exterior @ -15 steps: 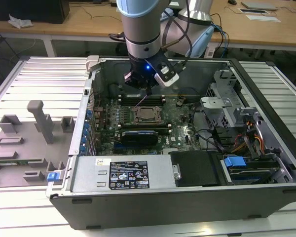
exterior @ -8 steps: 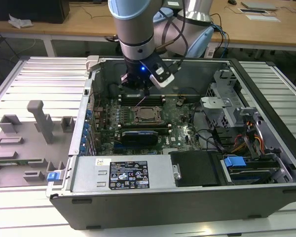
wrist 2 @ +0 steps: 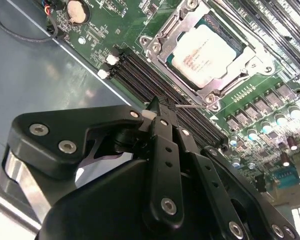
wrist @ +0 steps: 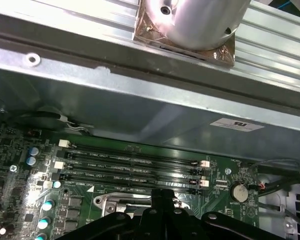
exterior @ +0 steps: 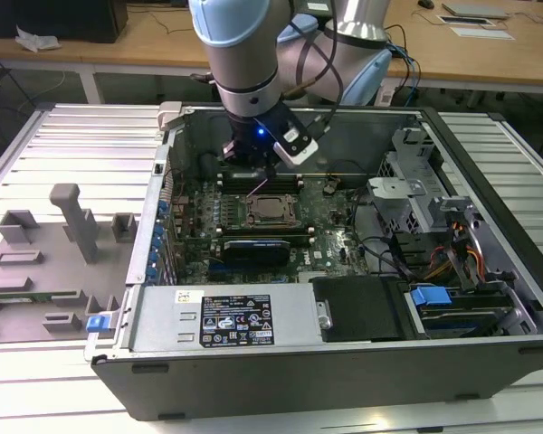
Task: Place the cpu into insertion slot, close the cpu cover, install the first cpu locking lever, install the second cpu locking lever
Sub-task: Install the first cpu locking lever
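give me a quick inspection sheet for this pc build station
surface: slatted metal table, open computer case on it
job's things: chip seated on the green board, metal cover flat around it
clutter: grey plastic holders at the exterior view's left of the case
gripper: gripper shut, low over the memory slots beside the chip
cables: wire bundle inside the case; black cable on the arm
surroundings: wooden desks behind
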`<move>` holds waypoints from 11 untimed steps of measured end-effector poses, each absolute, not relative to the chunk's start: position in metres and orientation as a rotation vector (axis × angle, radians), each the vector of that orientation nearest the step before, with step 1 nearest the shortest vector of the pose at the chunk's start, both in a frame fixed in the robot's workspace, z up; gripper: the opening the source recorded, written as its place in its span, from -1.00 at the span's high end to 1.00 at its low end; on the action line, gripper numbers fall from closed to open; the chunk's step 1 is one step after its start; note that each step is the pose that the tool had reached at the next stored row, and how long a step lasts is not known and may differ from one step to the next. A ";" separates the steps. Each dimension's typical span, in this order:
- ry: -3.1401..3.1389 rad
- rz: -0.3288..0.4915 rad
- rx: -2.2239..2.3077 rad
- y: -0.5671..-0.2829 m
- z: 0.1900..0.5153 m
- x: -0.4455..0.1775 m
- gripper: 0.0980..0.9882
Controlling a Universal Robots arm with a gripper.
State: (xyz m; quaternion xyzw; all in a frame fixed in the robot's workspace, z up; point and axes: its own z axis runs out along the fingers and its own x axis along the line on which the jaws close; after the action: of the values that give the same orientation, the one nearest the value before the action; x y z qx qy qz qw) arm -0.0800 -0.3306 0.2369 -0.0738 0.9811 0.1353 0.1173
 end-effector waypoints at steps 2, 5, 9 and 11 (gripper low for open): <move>2.869 0.395 -0.216 -0.331 0.234 -0.080 0.98; 2.869 0.389 -0.217 -0.330 0.231 -0.080 0.98; 2.870 0.384 -0.218 -0.329 0.228 -0.080 0.98; 2.870 0.384 -0.216 -0.327 0.227 -0.079 0.98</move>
State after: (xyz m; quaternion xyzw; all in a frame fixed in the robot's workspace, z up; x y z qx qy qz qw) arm -0.0790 -0.3269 0.2271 -0.0740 0.9814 0.1312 0.1188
